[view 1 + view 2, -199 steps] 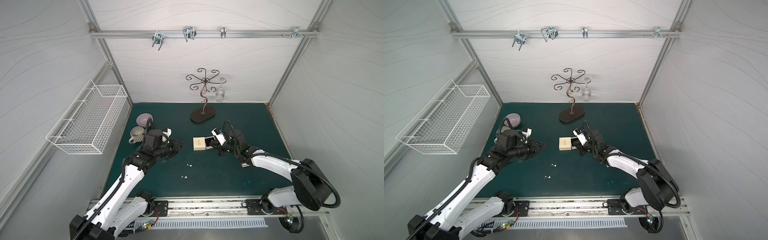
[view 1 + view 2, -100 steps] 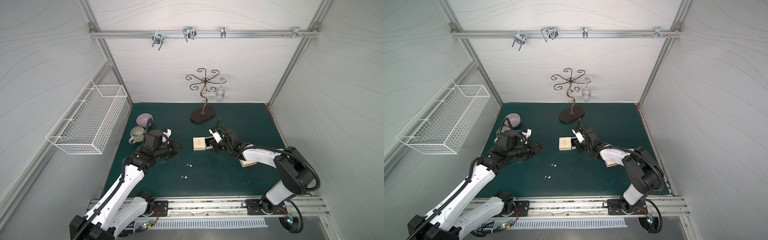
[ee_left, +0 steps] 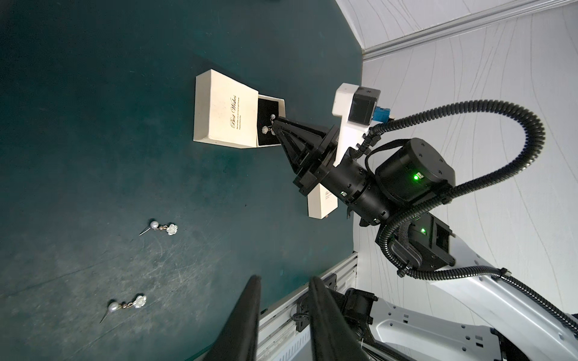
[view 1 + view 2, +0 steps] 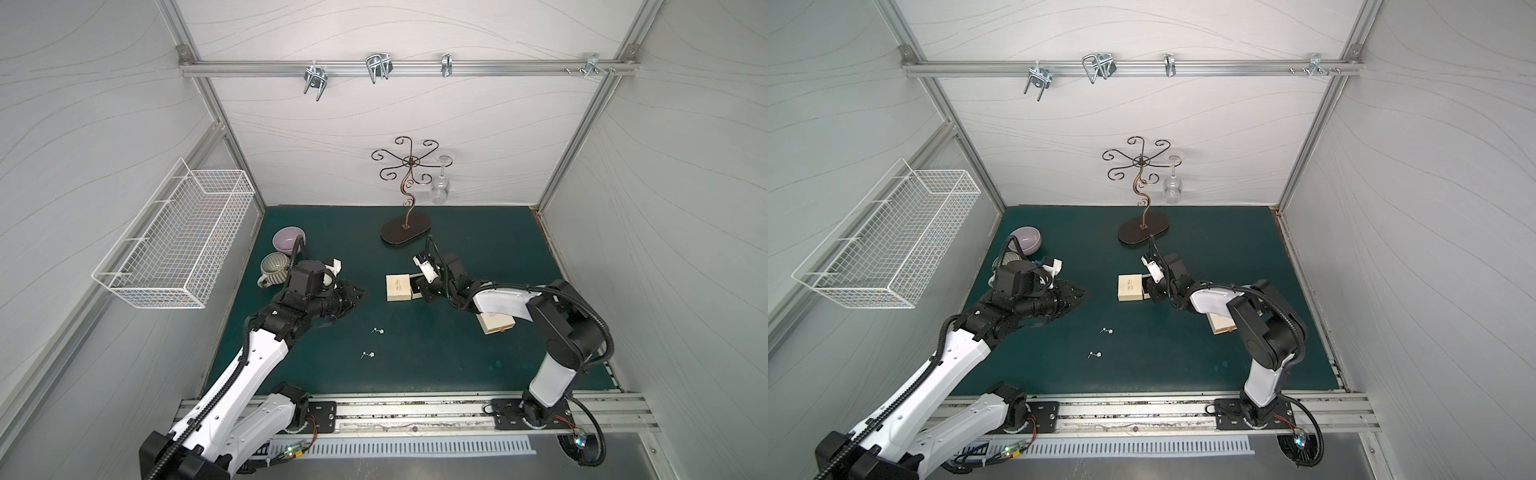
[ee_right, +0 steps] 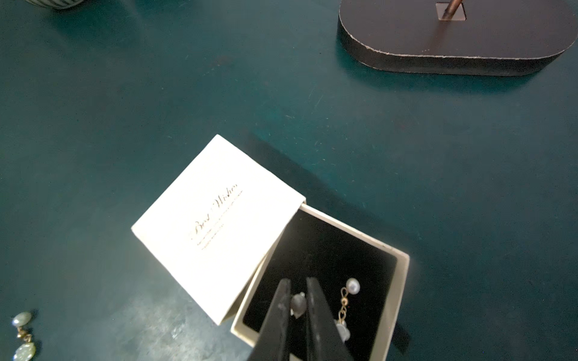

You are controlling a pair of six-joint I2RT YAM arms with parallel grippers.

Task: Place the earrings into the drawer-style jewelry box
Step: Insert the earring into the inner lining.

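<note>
Your left gripper (image 4: 360, 293) hovers empty, jaws parted. Two loose earrings (image 3: 171, 229) lie on the mat (image 4: 457, 249). Your right gripper (image 5: 298, 287) pinches one earring (image 5: 297, 304) over the open drawer (image 5: 403, 259) of the jewelry box (image 4: 398, 287). Expect light, slippery, bendable parts: take the bead, not the pin.

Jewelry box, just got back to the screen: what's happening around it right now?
The right claw is shut on one pearl earring over the open drawer of the cream jewelry box. Another earring already lies on the drawer's black lining. The nearer loose earring and the farther loose earring lie on the green mat. The left claw hangs open and empty.
</note>
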